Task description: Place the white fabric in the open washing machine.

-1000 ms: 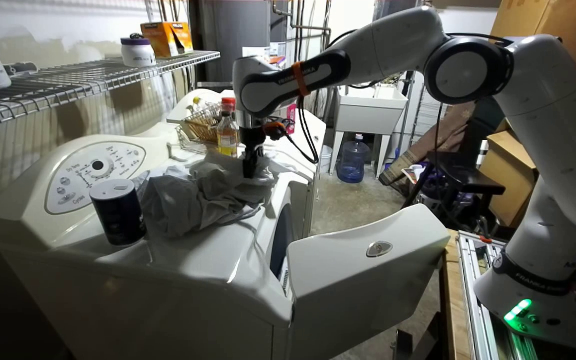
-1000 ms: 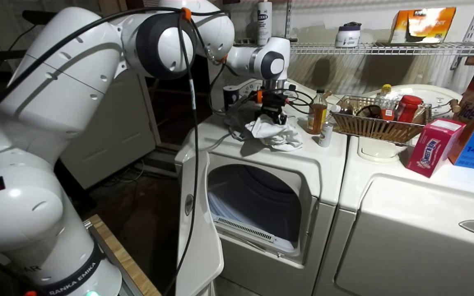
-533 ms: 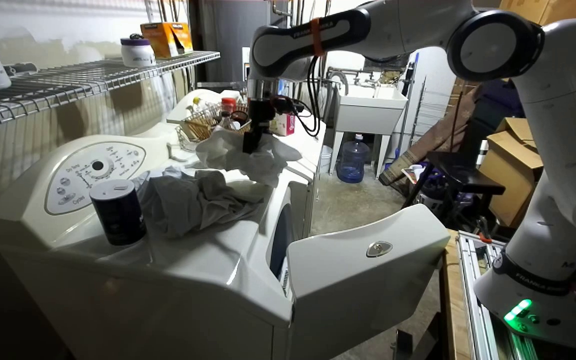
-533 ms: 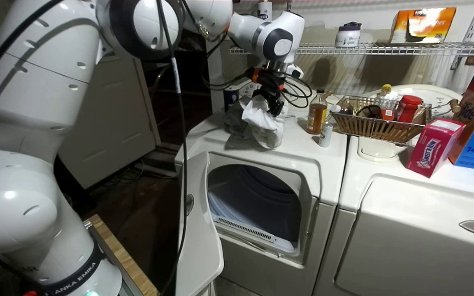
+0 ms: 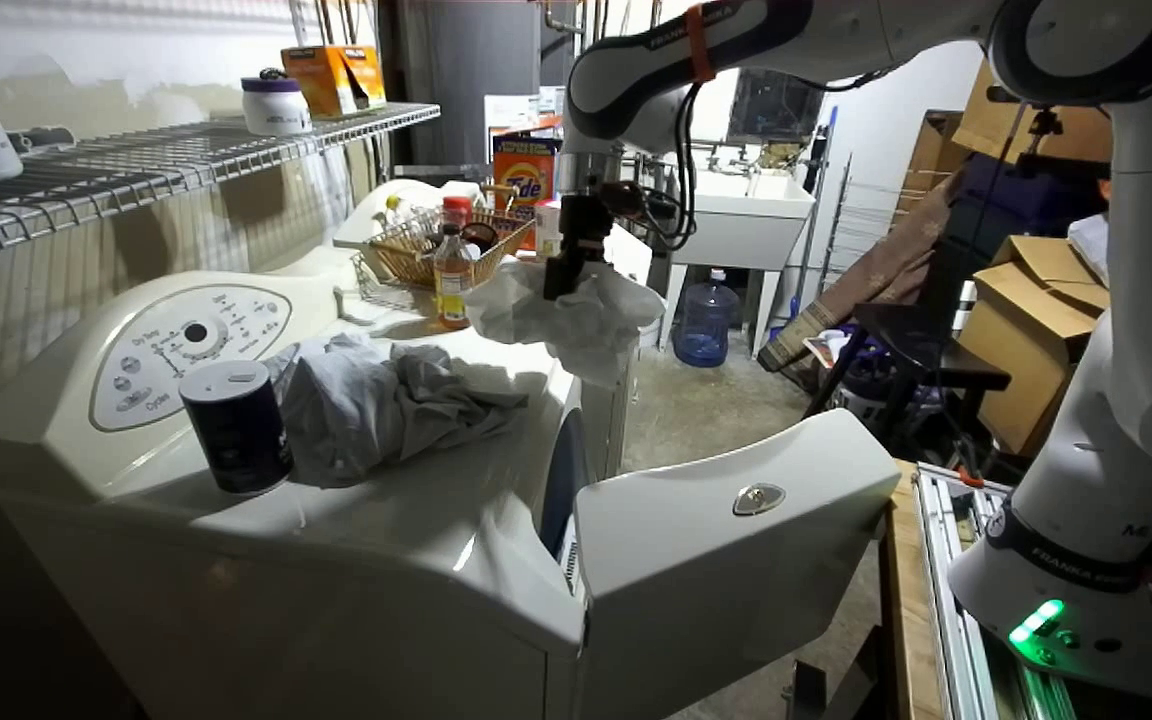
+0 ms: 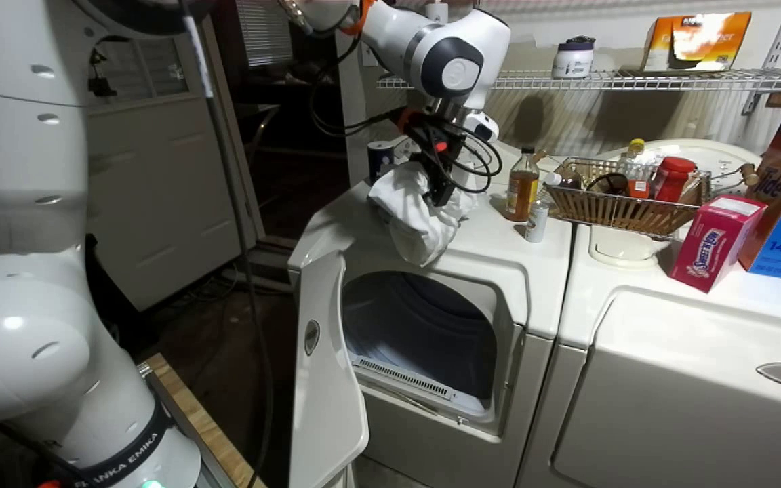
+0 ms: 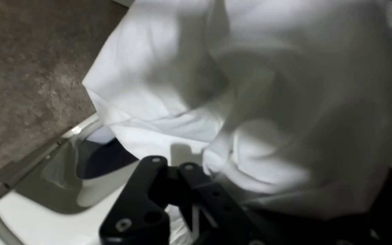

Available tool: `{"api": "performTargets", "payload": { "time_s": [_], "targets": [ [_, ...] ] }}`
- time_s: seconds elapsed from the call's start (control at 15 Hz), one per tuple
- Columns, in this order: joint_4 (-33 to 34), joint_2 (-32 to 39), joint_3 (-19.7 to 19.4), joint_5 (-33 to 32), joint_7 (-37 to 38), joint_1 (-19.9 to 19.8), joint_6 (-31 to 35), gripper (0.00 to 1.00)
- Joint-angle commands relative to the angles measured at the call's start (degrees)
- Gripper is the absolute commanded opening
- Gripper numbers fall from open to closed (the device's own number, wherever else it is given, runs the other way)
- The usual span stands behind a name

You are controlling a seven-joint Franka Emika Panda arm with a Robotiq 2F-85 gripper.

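Note:
My gripper is shut on the white fabric, which spreads out in folds and hangs below the fingers. In an exterior view the fabric hangs over the front part of the washing machine, its lowest fold just above the round opening in the picture. The machine's door stands swung out, with the dark drum visible inside. In the wrist view the fabric fills much of the picture and lies beyond the fingertips; part of the drum opening shows at lower left.
A grey-blue cloth and a dark cup stand on the machine top. Farther along are a bottle, a small can, a basket and a pink box. A wire shelf runs above the back.
My gripper has lifted the white fabric off the machine top and carried it toward the front edge, near the door opening. The grey-blue cloth stays in place.

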Motion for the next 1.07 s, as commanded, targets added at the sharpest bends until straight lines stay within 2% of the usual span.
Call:
{"api": "performTargets", "payload": {
  "time_s": [0.0,0.13,0.27,0.33,0.47,0.53,0.67,1.0],
  "targets": [
    [-13.15,-9.27,-3.04,-0.99,5.42,0.41,0.65,0.00],
    [-17.40,-10.70,-4.37,-1.95,5.64,0.28,1.38,0.00],
    [-21.19,-10.69,-5.08,-2.26,1.74,-0.04,3.33,0.00],
    [-23.08,-10.22,-5.36,-2.84,-0.15,-0.07,5.31,0.00],
    [-26.57,-8.08,-6.41,-8.08,-0.08,0.38,13.95,0.00],
    [-22.53,-8.23,-5.71,-4.82,0.91,-0.08,7.69,0.00],
    [-25.53,-7.25,-6.00,-6.93,0.58,-0.14,12.52,0.00],
    [-25.09,-6.48,-5.89,-7.53,-1.00,-0.18,12.98,0.00]
  ]
}}
